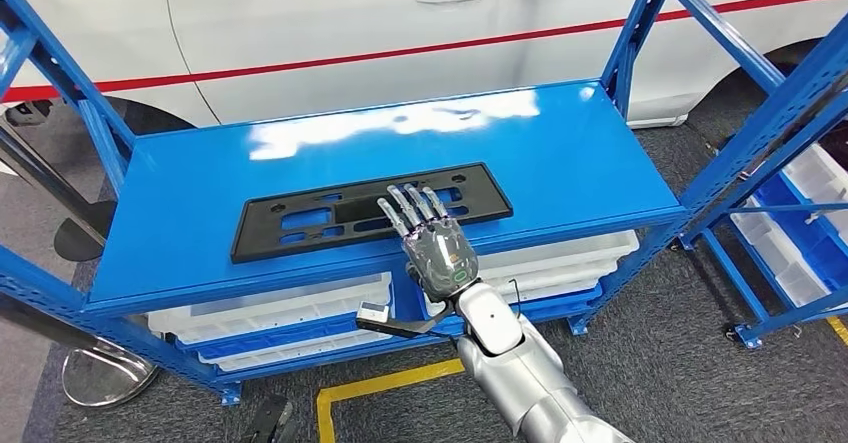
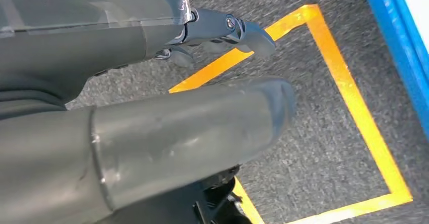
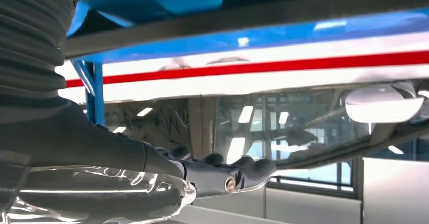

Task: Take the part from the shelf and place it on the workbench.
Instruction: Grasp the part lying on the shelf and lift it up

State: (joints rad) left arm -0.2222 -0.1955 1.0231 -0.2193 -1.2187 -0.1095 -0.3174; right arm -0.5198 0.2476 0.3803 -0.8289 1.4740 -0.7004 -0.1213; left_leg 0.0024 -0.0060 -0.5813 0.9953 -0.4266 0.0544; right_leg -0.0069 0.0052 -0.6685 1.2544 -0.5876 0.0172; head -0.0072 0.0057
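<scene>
The part is a flat black rectangular frame [image 1: 300,225] with several cut-outs. It lies on the blue shelf top [image 1: 570,153], close to the front edge. My right hand [image 1: 432,240] reaches in from below. Its straight, slightly spread fingers [image 1: 405,206] lie over the middle of the frame, and nothing is gripped. The right wrist view shows the same hand [image 3: 152,176] with its fingers stretched flat. My left hand [image 2: 167,97] hangs over the grey floor, thumb and fingers apart, holding nothing.
A white car with a red stripe [image 1: 400,23] stands just behind the shelf. White bins [image 1: 280,308] sit on the level below. Another blue rack with bins [image 1: 790,213] is at the right. Yellow tape [image 2: 354,107] marks the floor, and a round metal base [image 1: 100,373] is at the left.
</scene>
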